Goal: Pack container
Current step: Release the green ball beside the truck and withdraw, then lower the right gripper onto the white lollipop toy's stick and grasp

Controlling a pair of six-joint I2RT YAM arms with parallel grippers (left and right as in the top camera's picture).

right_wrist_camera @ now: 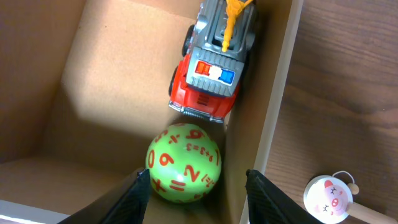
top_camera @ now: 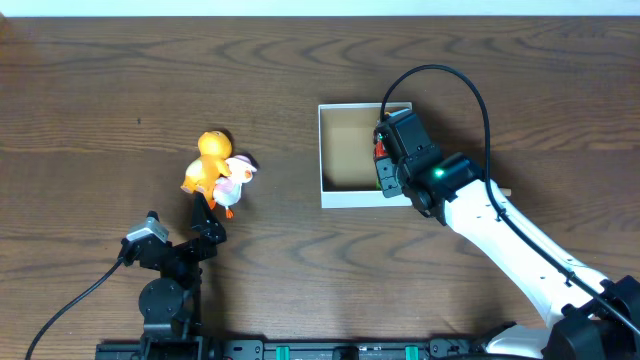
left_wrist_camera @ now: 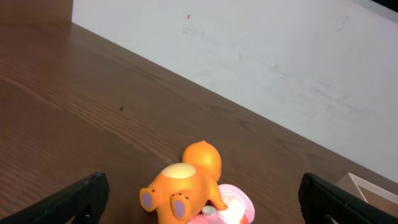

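Overhead: the thin-walled white container (top_camera: 322,150) sits right of centre on the wood-grain table (top_camera: 120,80), with the right hand (top_camera: 384,162) over it. Left wrist: the left hand (left_wrist_camera: 202,199) is spread wide before a glossy orange figurine (left_wrist_camera: 186,183). Right wrist: the right hand is half-spread above a green numbered ball (right_wrist_camera: 183,163), not pinching it.

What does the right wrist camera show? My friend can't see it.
A green ball with red numbers lies in the container below the fingers of the open right pincer, beside a red toy fire truck. A small white toy sits outside on the table.
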